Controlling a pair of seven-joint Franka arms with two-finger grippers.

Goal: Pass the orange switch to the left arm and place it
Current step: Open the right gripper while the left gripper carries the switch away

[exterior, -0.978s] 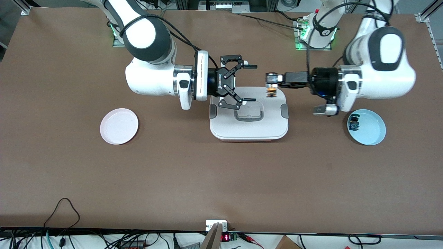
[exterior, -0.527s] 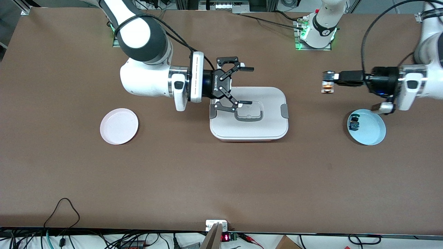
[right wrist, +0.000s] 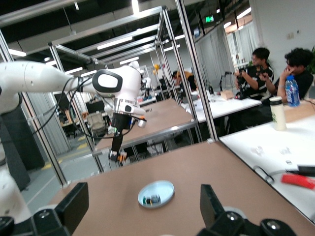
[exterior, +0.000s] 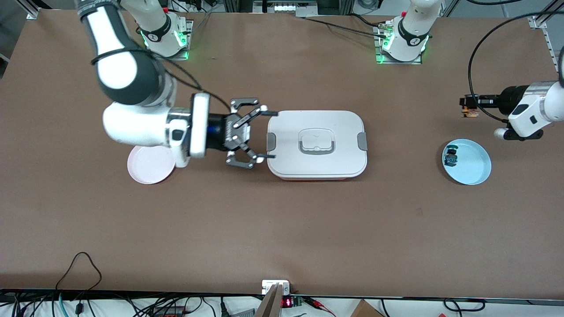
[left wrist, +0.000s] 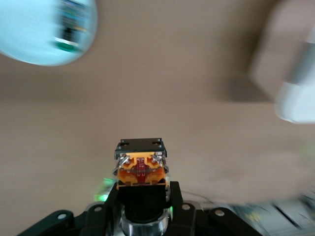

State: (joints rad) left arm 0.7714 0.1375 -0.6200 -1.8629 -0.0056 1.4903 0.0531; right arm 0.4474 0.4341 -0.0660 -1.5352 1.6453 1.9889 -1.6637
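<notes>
The orange switch (exterior: 470, 113) is up in the air, with my left gripper (exterior: 466, 107) shut on it over bare table close to the blue plate (exterior: 473, 169). In the left wrist view the orange switch (left wrist: 140, 169) sits between the fingers of the left gripper (left wrist: 141, 191). My right gripper (exterior: 273, 134) is open and holds nothing, at the end of the white box (exterior: 317, 165) toward the right arm. The right wrist view shows the right gripper (right wrist: 142, 209) with its jaws wide apart, and the orange switch (right wrist: 119, 157) hanging from the left arm farther off.
A blue-and-black switch (exterior: 450, 157) lies on the blue plate (right wrist: 165, 187). A pink plate (exterior: 147, 171) lies partly under the right arm's wrist. Cables and a small device line the table edge nearest the front camera.
The left arm has pulled back from over the box toward its own end of the table, the switch still gripped. The right arm has drawn back off the box toward the pink plate, still open.
</notes>
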